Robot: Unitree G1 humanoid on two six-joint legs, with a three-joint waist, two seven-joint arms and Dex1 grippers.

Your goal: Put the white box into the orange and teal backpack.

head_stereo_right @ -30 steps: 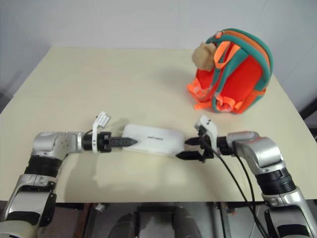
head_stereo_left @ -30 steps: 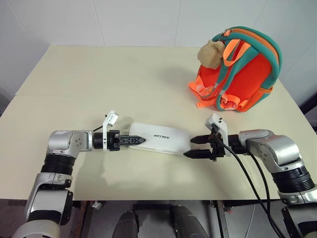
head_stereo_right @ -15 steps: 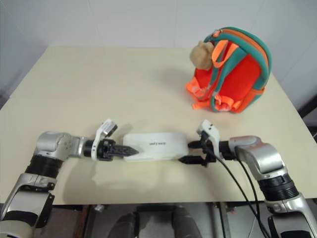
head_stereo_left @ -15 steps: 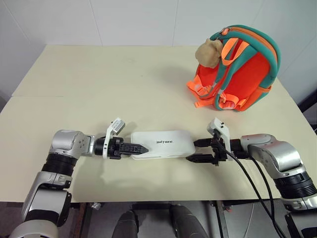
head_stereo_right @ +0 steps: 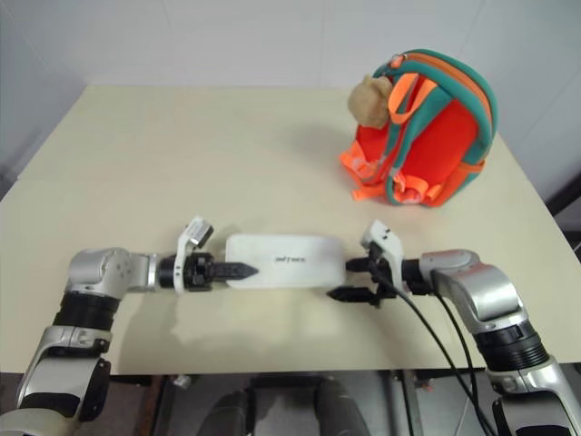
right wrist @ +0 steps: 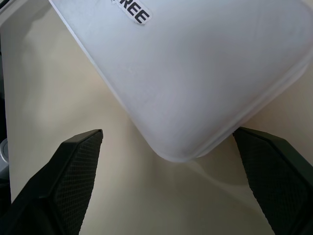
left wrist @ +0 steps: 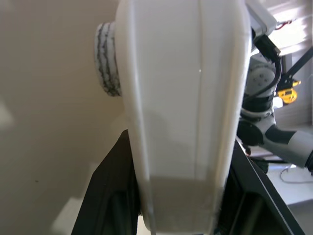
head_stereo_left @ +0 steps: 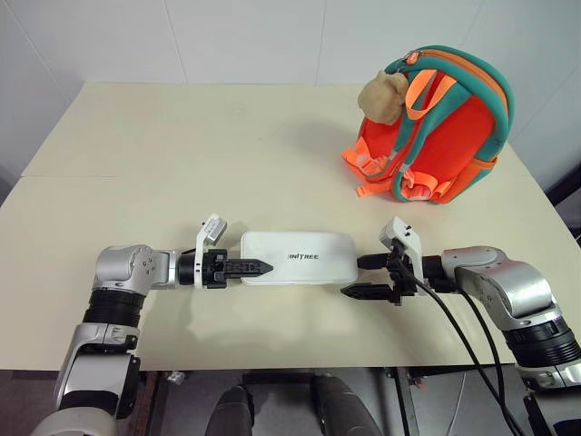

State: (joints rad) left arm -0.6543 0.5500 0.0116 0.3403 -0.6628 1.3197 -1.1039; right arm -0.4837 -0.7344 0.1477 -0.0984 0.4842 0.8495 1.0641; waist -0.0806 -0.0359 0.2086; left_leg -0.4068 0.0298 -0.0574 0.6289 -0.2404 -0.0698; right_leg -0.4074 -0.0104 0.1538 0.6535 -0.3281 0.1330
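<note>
On the near half of the cream table [head_stereo_left: 182, 154], the white box [head_stereo_left: 300, 258] lies flat between two robot arms. The left gripper [head_stereo_left: 259, 268] clamps its black fingers on the box's left end; the right gripper [head_stereo_left: 359, 277] stands wide open just off the right end. The orange and teal backpack [head_stereo_left: 436, 127] sits upright, well apart, far right.

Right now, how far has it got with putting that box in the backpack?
Early stage. Done: both arms have reached the ends of the box, which lies flat on the table. In hand: the left end effector is clamped on one end; the right end effector sits open at the other end. Left: lifting the box and putting it into the backpack, which stands apart, further back.
</note>
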